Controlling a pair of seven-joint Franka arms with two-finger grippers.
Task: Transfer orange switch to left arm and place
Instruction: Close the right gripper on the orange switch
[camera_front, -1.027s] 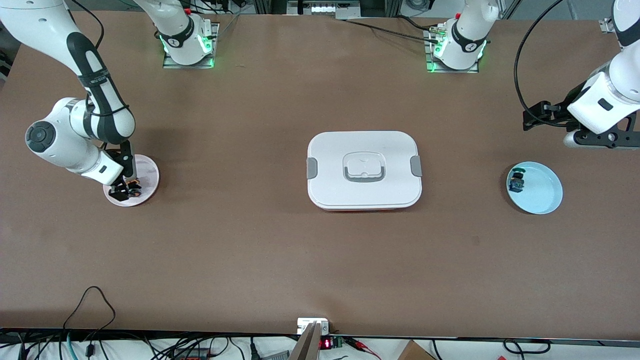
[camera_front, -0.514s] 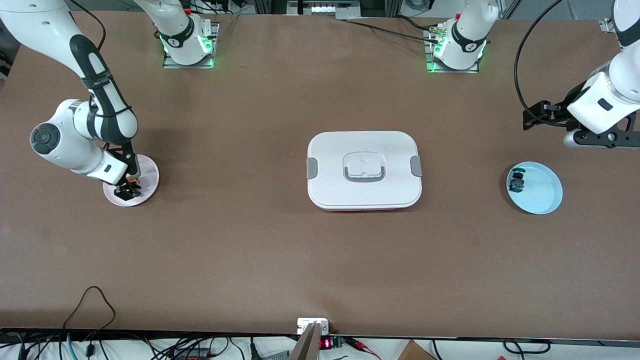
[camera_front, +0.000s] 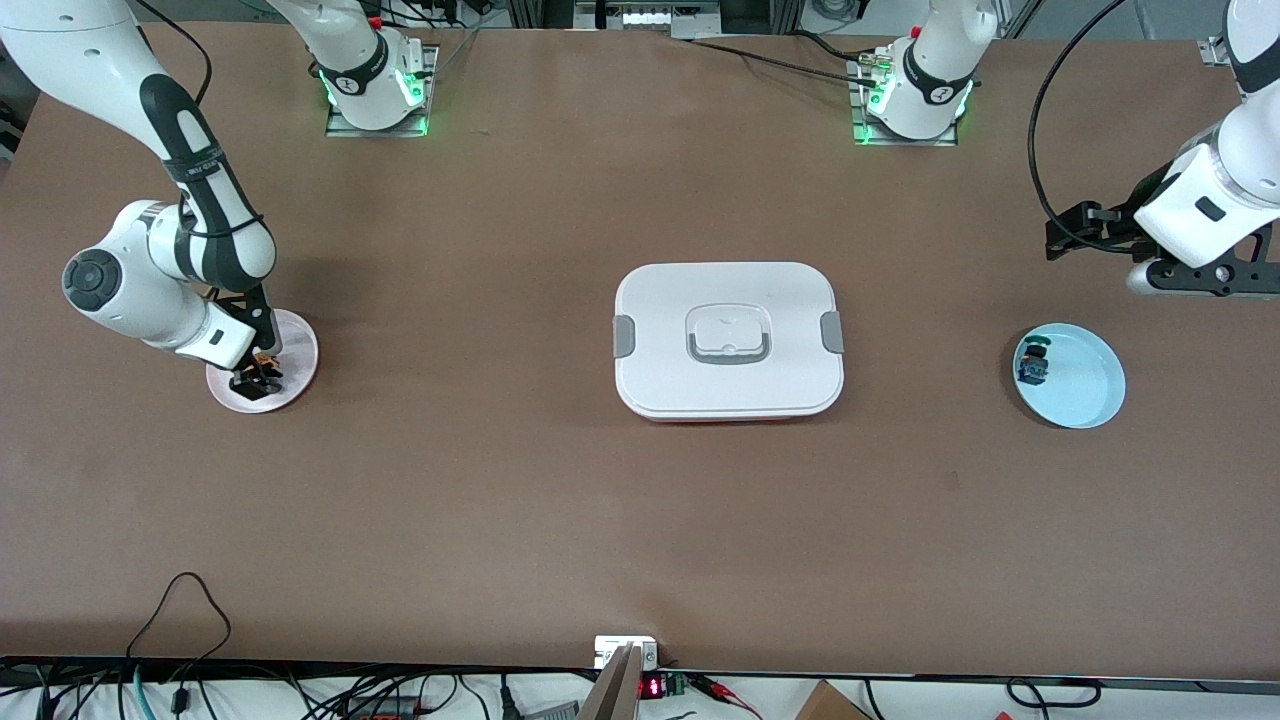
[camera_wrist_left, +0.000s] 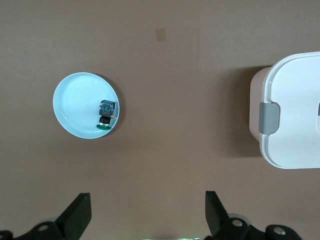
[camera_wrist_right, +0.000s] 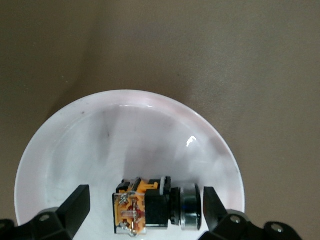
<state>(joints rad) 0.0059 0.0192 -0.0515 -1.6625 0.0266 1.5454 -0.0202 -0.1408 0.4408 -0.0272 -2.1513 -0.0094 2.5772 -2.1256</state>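
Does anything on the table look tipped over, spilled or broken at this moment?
Nothing stands out. The orange switch lies on its side on the pink plate between the right claw's open fingers. The box is closed, and the second switch rests in the blue plate.

Pink plate (camera_front: 296, 345); blue plate (camera_front: 1085, 385) with dark switch (camera_front: 1035, 365)
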